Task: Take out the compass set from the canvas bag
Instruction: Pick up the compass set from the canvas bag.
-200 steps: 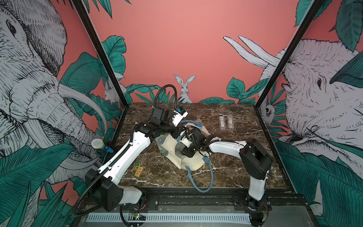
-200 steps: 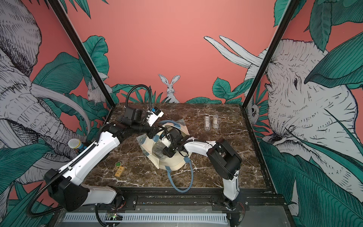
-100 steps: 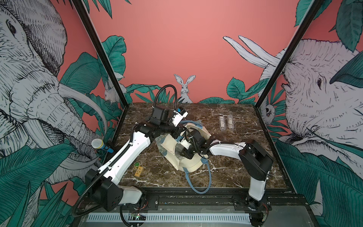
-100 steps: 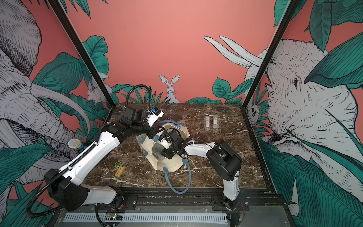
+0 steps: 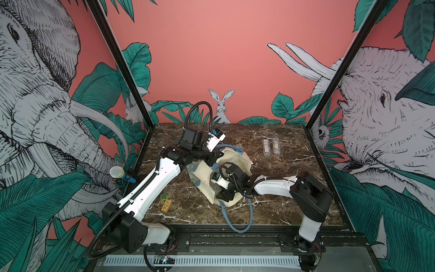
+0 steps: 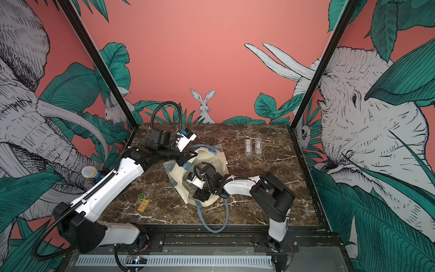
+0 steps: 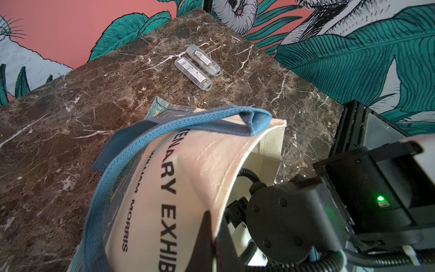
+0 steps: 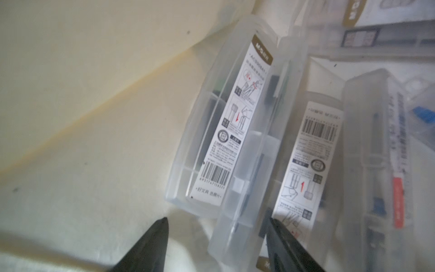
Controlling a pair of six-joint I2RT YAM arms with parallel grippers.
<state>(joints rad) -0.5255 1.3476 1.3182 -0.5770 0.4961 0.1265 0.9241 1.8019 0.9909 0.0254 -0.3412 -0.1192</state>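
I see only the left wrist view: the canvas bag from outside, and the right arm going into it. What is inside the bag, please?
Observer: In the right wrist view, several clear plastic cases with barcode labels lie inside the canvas bag.
Operator: Has the right gripper taken one?
Observer: Not yet. The right gripper is open, with its fingers on either side of the near end of one case.
Operator: And what holds the mouth of the bag open?
Observer: In a top view, the left gripper is shut on the bag's upper rim and holds that side up above the table.
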